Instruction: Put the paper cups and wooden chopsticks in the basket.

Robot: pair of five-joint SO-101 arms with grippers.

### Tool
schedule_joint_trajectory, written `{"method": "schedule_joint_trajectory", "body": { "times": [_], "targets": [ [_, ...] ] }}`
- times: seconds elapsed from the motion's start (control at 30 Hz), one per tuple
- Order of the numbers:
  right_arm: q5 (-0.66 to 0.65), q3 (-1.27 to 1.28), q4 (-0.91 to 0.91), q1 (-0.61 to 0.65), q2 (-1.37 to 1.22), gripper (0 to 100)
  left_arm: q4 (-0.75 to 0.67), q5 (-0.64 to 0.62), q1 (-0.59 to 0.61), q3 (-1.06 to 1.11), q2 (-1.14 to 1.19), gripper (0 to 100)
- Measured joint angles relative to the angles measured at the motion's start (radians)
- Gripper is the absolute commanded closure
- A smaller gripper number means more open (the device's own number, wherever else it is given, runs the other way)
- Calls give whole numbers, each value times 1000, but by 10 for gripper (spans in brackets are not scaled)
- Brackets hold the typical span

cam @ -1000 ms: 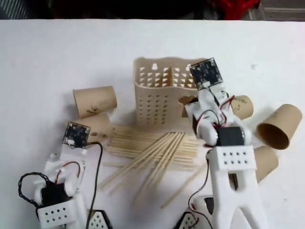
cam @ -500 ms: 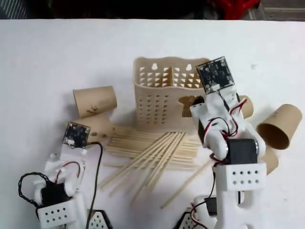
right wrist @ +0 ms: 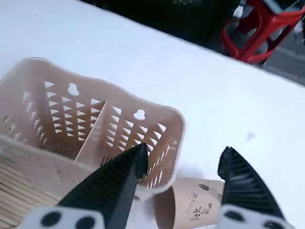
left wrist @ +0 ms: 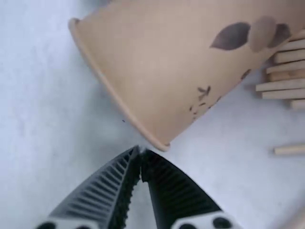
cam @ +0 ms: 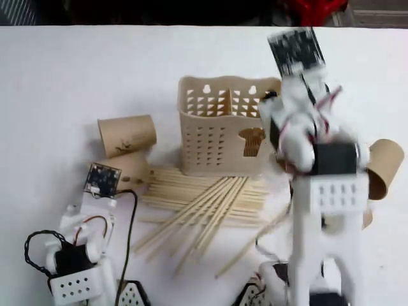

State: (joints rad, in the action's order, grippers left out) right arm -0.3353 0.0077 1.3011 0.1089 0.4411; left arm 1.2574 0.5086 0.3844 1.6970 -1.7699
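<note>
The beige perforated basket stands mid-table, split by a divider into two compartments. Wooden chopsticks lie in a fanned pile in front of it. Paper cups lie on their sides: one left of the basket, one by the left arm, one at the far right. My left gripper is shut and empty, its tips just short of a cup's rim. My right gripper hangs open and empty above the basket's right corner, with another cup lying on the table below it.
The right arm stands tall and hides the table to the right of the basket. The left arm sits low at the front left. A red stool stands beyond the table's far edge. The white table stretches bare behind the basket.
The right arm has risen from beside the basket's right side and swung toward the far edge, its gripper open. The left arm and the cups on the left have not moved.
</note>
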Motion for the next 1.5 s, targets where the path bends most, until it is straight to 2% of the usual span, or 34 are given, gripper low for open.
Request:
{"method": "schedule_joint_trajectory", "body": {
  "times": [0.17,0.4,0.57,0.63,0.97,1.13,1.5],
  "targets": [
    [3,-215,130,-28,-290,752,0,0,0,0,0,975],
    [28,-296,173,-72,-459,768,0,0,0,0,0,975],
    [29,-298,173,-60,-543,995,0,0,0,0,0,975],
    [41,-307,155,-46,-566,966,0,0,0,0,0,975],
    [236,-434,41,-15,-600,982,0,0,0,0,0,975],
    [282,-519,40,28,-608,982,0,0,0,0,0,975],
    [310,-548,-35,26,-829,978,0,0,0,0,0,975]
  ]
}}
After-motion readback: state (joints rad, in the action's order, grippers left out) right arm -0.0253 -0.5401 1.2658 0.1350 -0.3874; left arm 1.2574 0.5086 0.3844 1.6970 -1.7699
